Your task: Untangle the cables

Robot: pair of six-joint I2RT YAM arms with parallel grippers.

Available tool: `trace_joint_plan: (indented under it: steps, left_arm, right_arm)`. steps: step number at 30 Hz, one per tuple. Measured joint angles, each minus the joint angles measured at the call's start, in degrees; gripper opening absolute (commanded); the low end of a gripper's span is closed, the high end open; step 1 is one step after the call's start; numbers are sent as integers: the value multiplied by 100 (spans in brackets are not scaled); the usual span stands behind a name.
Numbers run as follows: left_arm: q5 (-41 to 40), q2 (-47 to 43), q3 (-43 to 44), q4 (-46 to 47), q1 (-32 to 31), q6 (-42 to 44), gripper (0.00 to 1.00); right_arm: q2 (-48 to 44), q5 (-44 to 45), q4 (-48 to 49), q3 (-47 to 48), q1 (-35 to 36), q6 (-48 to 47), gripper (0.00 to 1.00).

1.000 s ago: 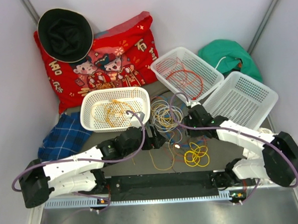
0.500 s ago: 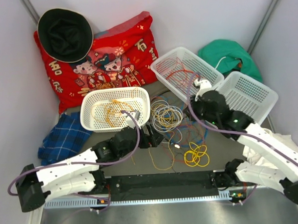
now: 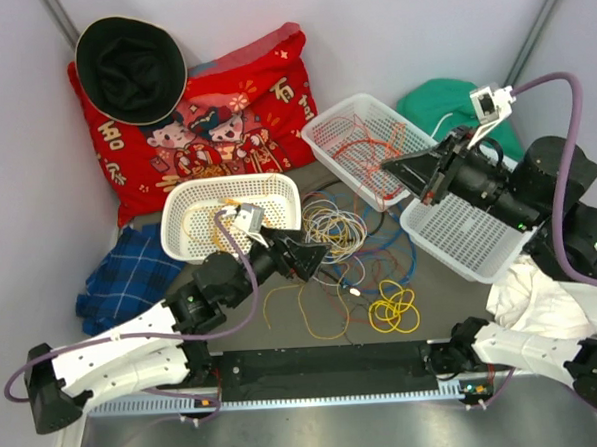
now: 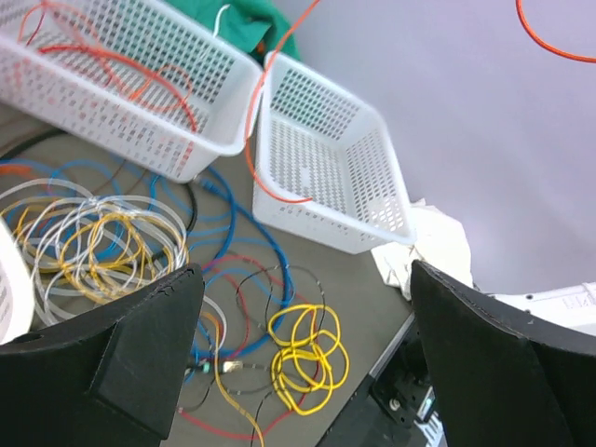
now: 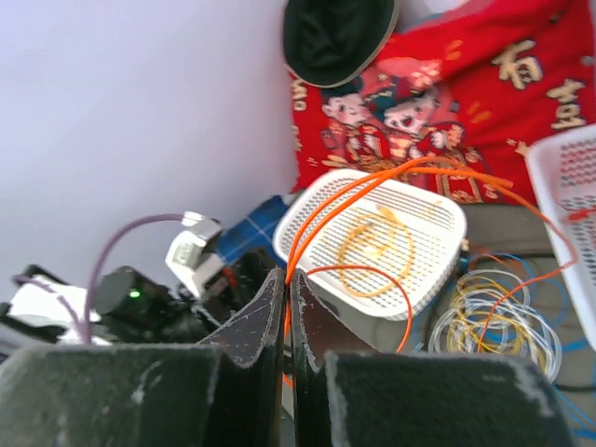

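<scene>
A: Grippers first, quick.
B: The right gripper [image 5: 286,279] is pinched tight on an orange cable [image 5: 447,170], up over the middle basket [image 3: 335,113]. The left gripper [image 4: 303,270] has its fingers spread wide with nothing between them, raised above the right edge of the oval basket [image 3: 171,230].
A: What can't you read?
B: The cable heap [image 3: 334,227] on the table [image 3: 448,296]. Its blue, grey-white, yellow and red loops overlap, so no single wire can be traced. The orange cable runs off the top of the left wrist view. The right arm covers part of the right basket [image 3: 480,244] and half of a white cloth [image 3: 538,296].
A: Other cables?
B: A yellow coil [image 3: 394,309] lies at the heap's near edge, red and orange wires [image 3: 375,149] in the middle basket, yellowish wires [image 3: 227,225] in the oval one.
A: Surface, room?
B: Dull grey-brown tabletop, pale walls [image 3: 388,28]. At the back there's a red cushion [image 3: 242,106] with a black hat [image 3: 130,67] on it. Blue plaid cloth [image 3: 126,273] on the left, green cloth [image 3: 453,105] in the far right corner.
</scene>
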Motion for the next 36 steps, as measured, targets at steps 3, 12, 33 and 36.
trace_joint_plan:
  steps: [3,12,33,36]
  left_arm:
    - [160,286,13,455,0,188,99]
    - [387,1355,103,1447,-7,874,99]
    - [-935,466,-219,50,-22,334,99]
    - [-1259,-476,-693,-645,-22,-249,99]
  right_arm:
    - [94,-304,9,157,0,199,0]
    - [299,-1045,0,157,0,815,0]
    - [1346,564,-492,1561,-1071,9,0]
    - [1847,654,-192,1537,-1655,101,0]
